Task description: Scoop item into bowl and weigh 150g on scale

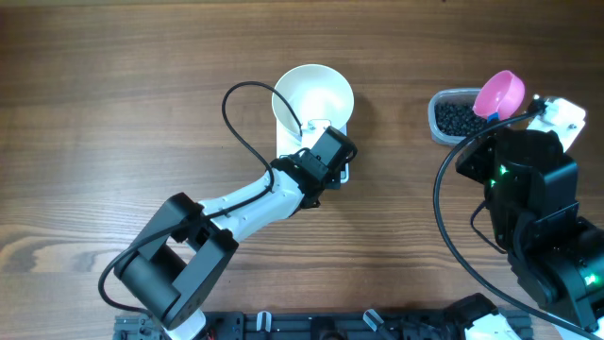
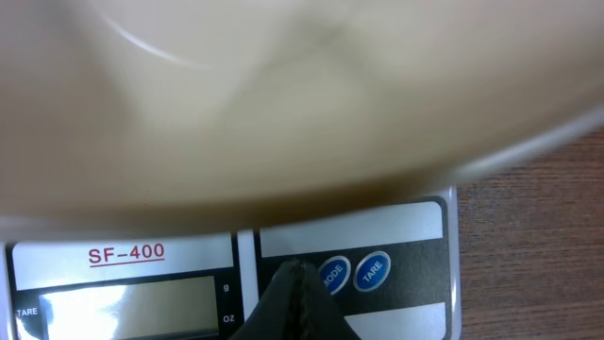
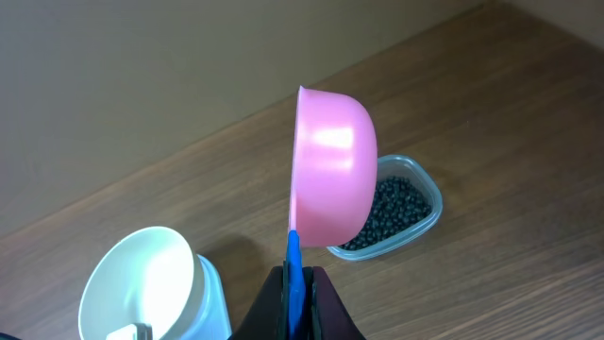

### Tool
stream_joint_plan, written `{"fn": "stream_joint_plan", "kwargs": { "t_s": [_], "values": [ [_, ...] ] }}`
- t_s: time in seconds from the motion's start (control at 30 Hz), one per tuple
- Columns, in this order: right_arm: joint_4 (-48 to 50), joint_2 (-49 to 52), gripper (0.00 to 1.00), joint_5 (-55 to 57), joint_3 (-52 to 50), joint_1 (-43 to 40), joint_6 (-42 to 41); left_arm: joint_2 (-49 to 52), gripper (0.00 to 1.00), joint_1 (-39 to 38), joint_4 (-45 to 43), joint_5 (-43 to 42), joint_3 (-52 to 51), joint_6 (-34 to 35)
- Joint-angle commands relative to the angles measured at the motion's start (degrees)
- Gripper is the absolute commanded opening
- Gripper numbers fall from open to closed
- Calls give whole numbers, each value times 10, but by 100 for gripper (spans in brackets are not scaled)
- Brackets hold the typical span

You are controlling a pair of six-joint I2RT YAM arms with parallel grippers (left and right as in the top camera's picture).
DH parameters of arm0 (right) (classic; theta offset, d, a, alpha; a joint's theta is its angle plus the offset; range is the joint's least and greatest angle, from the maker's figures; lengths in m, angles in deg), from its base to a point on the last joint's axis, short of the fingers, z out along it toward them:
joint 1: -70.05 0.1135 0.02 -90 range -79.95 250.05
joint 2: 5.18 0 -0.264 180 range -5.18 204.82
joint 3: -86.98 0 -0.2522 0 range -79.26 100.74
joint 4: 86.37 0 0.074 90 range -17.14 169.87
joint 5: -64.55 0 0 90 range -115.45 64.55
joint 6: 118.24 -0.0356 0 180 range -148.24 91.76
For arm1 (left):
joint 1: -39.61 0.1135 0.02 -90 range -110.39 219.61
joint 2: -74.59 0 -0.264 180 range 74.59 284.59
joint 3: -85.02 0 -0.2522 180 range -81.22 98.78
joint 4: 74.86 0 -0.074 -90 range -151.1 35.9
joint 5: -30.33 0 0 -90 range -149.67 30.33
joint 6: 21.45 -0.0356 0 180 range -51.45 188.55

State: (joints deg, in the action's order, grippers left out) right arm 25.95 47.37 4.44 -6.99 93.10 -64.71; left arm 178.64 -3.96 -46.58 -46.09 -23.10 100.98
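- The white bowl (image 1: 313, 99) sits on the scale (image 2: 359, 227), a little left of the bench's (image 1: 113, 94) middle. Its wall overhangs the scale's front strip in the left wrist view.
- From overhead, the bowl and the left arm cover most of the scale.
- The scale's front strip carries the red marking SF-400, a grey display (image 2: 127, 302) and two round blue buttons labelled MODE (image 2: 333, 275) and TARE (image 2: 372, 272).
- The left claw (image 2: 297, 283) is pinched shut with nothing between its fingers. Its dark tip is on the front strip just left of the MODE button. Depth is hard to judge from this angle, so whether it touches the scale cannot be told.
- The black beads (image 3: 396, 212) lie in a clear plastic tub (image 1: 439, 118) at the right of the bench, well apart from the bowl and scale.
- The right claw (image 3: 297, 283) is clamped on the blue handle (image 3: 293, 260) of a pink scoop (image 3: 330, 170).
- The scoop's cup is turned on its side with the mouth facing left, and hangs above the near-left part of the tub in the right wrist view.
- From overhead, the pink cup overlaps the tub's right end.
- The inside of the bowl shows plain white.
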Motion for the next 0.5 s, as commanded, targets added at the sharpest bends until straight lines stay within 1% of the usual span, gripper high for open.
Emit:
{"fn": "stream_joint_plan", "kwargs": {
  "t_s": [0.0, 0.47],
  "values": [
    [4, 0, 4, 14, 12, -2, 19, 8, 4, -1, -2, 13, 7, -7],
    [8, 0, 4, 14, 12, -2, 19, 8, 4, -1, -7, 13, 7, -7]
  ]
}}
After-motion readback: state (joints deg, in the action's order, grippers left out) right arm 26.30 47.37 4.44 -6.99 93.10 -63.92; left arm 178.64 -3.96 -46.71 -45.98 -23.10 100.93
